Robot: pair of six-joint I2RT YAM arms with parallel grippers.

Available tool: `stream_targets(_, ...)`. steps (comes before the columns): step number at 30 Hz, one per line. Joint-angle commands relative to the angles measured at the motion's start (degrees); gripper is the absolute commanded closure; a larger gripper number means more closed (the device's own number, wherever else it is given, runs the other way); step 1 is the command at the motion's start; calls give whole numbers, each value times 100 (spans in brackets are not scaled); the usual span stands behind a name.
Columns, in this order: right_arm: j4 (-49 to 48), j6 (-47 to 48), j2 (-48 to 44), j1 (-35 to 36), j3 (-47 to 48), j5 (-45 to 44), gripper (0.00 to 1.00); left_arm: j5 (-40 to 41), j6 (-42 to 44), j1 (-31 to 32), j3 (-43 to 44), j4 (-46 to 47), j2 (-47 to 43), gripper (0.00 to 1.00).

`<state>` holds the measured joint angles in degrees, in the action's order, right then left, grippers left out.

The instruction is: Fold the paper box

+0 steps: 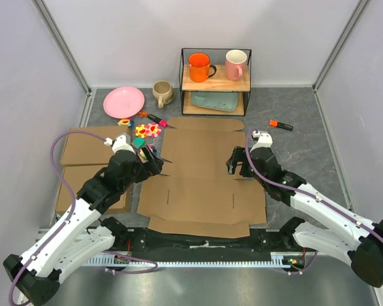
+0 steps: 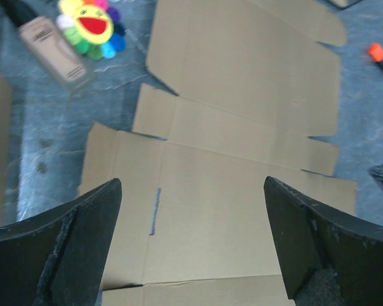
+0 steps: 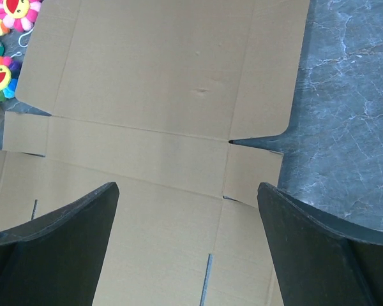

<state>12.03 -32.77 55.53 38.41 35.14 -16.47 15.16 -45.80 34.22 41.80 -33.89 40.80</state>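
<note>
Brown paper box (image 1: 201,182) lies fully flat at middle of desk (image 1: 306,146), no flap raised yet. Left pincer (image 1: 154,160) and right pincer (image 1: 234,162) both spread, empty, above its side edges. All folding remains.

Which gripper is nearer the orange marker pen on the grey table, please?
Right. The right gripper is at the right edge of the brown cardboard sheet, with the orange marker beyond it; the left gripper is at its left edge.
</note>
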Motion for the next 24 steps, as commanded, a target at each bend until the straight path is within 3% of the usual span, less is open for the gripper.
stream_targets(1, -140, 52, 11, 8, 213, 135, 2, 707, -491, -3, -189, -636, 139, 0)
stream_targets(5, -140, 105, 19, 8, 213, 205, 2, 936, -807, -11, -383, -821, 410, 3)
stream_targets(15, 1, 166, -191, 8, 301, 531, 2, 682, -395, -283, -181, -962, 1676, 12)
stream_targets(24, -61, 184, -367, 8, 55, 434, 2, -196, -43, -732, -515, -382, 2107, 20)
